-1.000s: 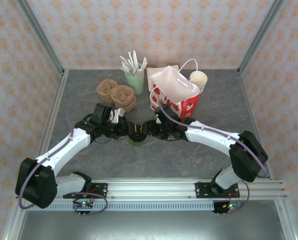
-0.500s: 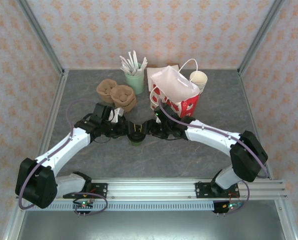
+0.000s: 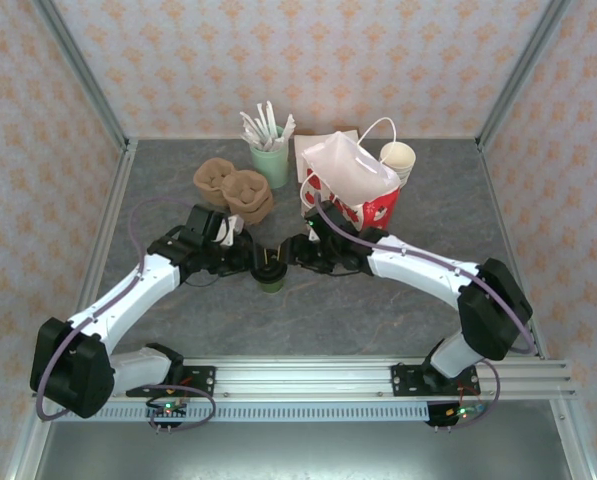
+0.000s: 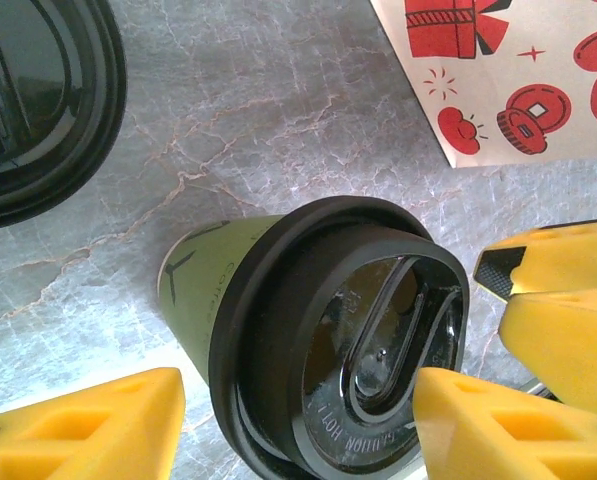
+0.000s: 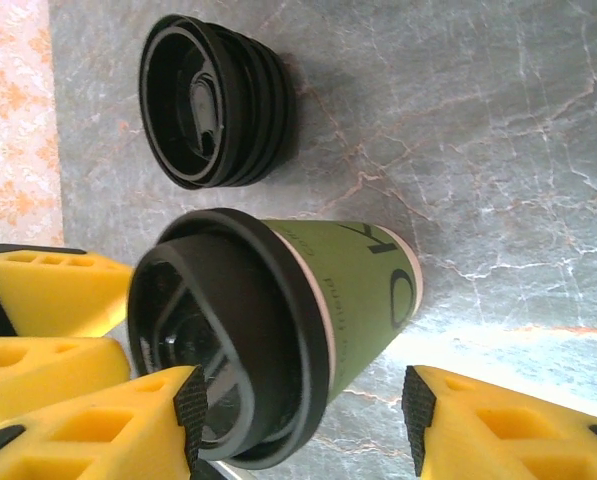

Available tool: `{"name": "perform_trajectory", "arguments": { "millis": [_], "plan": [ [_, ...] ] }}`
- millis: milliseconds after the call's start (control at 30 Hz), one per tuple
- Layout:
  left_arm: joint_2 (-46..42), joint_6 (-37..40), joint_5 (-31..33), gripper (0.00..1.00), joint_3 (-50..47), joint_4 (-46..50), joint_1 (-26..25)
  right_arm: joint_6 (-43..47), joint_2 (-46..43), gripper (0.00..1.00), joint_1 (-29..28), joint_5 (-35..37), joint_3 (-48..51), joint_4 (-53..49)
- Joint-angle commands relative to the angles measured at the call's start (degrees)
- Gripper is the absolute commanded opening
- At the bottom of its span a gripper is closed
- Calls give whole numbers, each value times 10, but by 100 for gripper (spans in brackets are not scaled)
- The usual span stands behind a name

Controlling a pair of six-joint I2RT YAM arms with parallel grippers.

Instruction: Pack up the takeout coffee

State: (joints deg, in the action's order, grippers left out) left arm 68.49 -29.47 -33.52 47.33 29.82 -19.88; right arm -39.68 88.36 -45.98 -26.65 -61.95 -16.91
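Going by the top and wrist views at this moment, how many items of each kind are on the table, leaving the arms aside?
lidded dark-green coffee cup: 1
pale mint cup of white sticks: 1
stack of lidless paper cups: 1
stack of black lids: 1
red-and-white gift bag: 1
brown paper cup holders: 2
Total: 7

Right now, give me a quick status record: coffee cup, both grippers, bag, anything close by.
cup: dark-green takeout coffee, black lid on, upright on the table, not yet packed
left gripper: open, fingers flanking the cup
right gripper: open, straddling the same cup from the other side
bag: red-and-white bag standing beyond the cup, apart from it
nearby: stack of black lids beside the cup, not touching
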Motion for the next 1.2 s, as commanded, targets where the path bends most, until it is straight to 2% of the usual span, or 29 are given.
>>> {"name": "perform_trajectory", "arguments": {
  "millis": [0,200,367,600,767,833,967,1167],
  "plan": [
    [-21,12,21,68,26,21,-4,18,-1,57,-4,-3,-24,-22],
    [-24,28,56,70,79,49,-4,33,-14,56,-4,-10,-51,-46],
    [-32,31,132,70,141,67,-4,70,-29,55,-4,-6,-109,-106],
    [-33,13,268,71,187,36,-3,117,-27,51,-3,8,-217,-175],
    [21,20,305,72,232,32,27,142,-13,50,4,11,-288,-212],
    [48,13,308,72,246,26,45,146,-13,50,10,9,-304,-215],
    [95,-22,274,71,251,-8,92,147,-12,50,23,-1,-321,-216],
    [178,-101,200,62,233,-114,162,144,-13,48,37,-18,-328,-218]
  ]
}}
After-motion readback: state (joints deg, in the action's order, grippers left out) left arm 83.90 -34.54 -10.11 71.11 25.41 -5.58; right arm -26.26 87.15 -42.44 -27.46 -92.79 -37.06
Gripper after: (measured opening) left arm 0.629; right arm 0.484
